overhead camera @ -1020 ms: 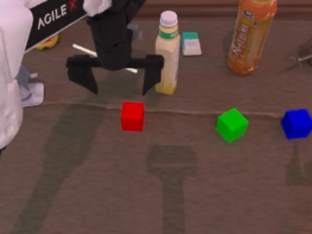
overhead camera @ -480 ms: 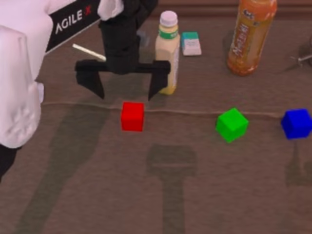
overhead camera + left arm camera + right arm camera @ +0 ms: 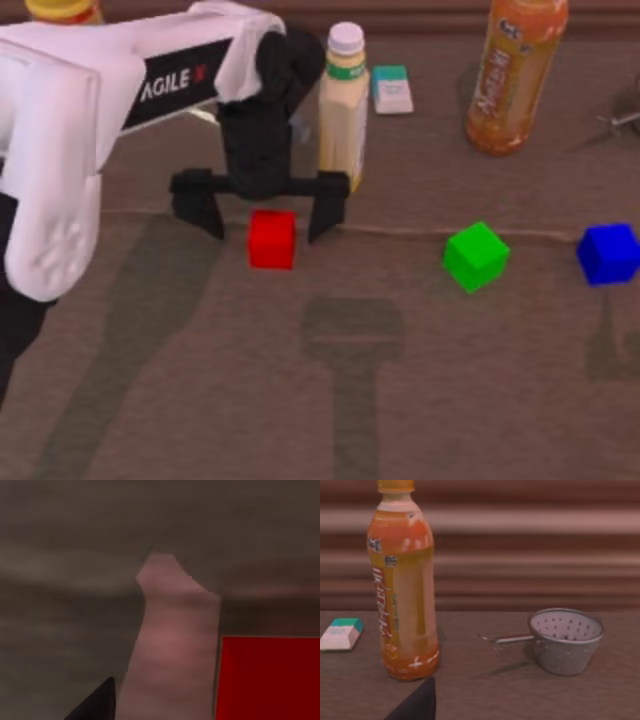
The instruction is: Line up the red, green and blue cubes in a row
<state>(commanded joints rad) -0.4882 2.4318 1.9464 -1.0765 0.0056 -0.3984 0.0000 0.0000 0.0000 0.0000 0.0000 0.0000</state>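
The left gripper is hanging over the table with its two black fingers spread wide, and it is gripping nothing. The red cube is sitting just below the gap between the fingertips in the top view, nearer the right-hand finger (whether that finger is touching the cube, I cannot tell). In the left wrist view the red cube is filling one corner, close to the camera, with a black fingertip showing at the edge.

The red cube is standing flat and square, a plain bright block. The green cube is lying well to its right, turned slightly on the surface, and the blue cube is sitting farther right, near the table's right edge. All three are lying roughly along one line across the table, well apart.

The table is covered in a brownish cloth with a faint crease running across it. Behind the gripper a pale yellow bottle is standing upright, with a small white and teal box beside it and a tall orange bottle farther right. The right wrist view is showing the orange bottle, the box and a small metal strainer against a slatted wall. Only a dark tip of the right gripper is showing there.
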